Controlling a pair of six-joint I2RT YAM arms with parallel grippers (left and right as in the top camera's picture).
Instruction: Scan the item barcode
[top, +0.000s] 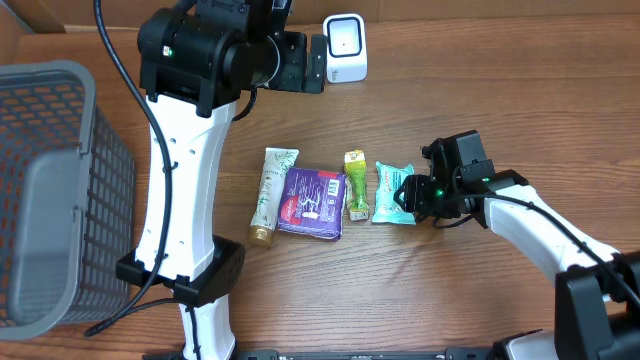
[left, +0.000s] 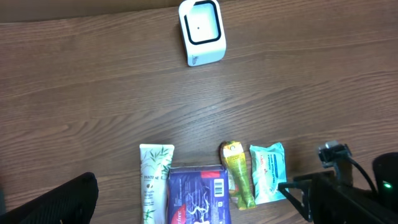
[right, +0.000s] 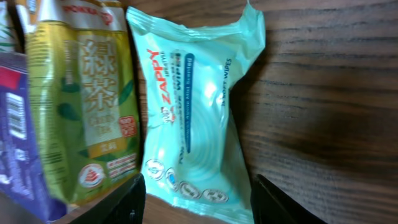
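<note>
The item between my right gripper's fingers is a teal wet wipes pack (right: 193, 118), lying flat on the wood table (top: 392, 192). My right gripper (right: 199, 208) straddles the pack's near end, with one dark finger (right: 127, 202) by its left edge and the other finger close to its right edge. The jaws are partly closed, and a thin gap still shows on the right side. The white barcode scanner (top: 345, 47) stands at the back of the table. My left gripper (top: 318, 62) hovers high beside it, open and empty.
Left of the wipes lie a green tea sachet (top: 356, 185), a purple pack with its barcode facing up (top: 313, 202) and a white Pantene tube (top: 270, 195). A grey mesh basket (top: 40, 75) stands at the far left. The left arm's white column (top: 185, 200) rises beside the tube.
</note>
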